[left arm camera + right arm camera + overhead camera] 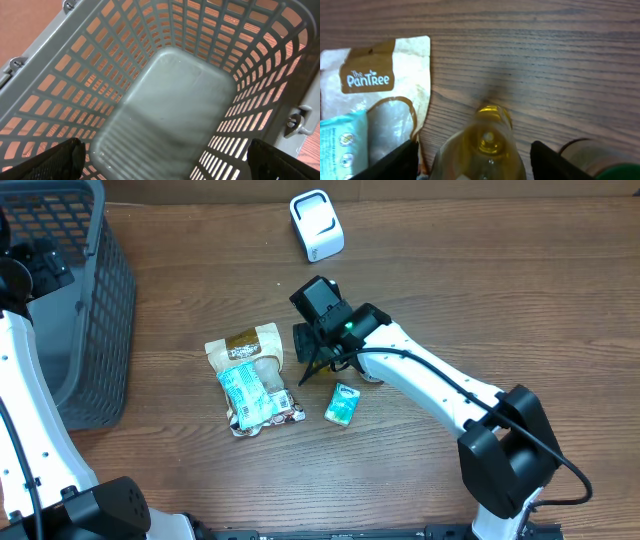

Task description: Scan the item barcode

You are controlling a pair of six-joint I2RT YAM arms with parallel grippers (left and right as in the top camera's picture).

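Straddling a yellow bottle hidden from overhead, the right pincer stands unclenched; the left pincer gapes above the basket.

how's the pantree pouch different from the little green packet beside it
The Pantree pouch is far bigger than the green packet. The pouch is brown and white, while the packet is teal-green. A pale blue packet lies on top of the pouch, but nothing rests on the green packet. Both lie flat on the wooden table.
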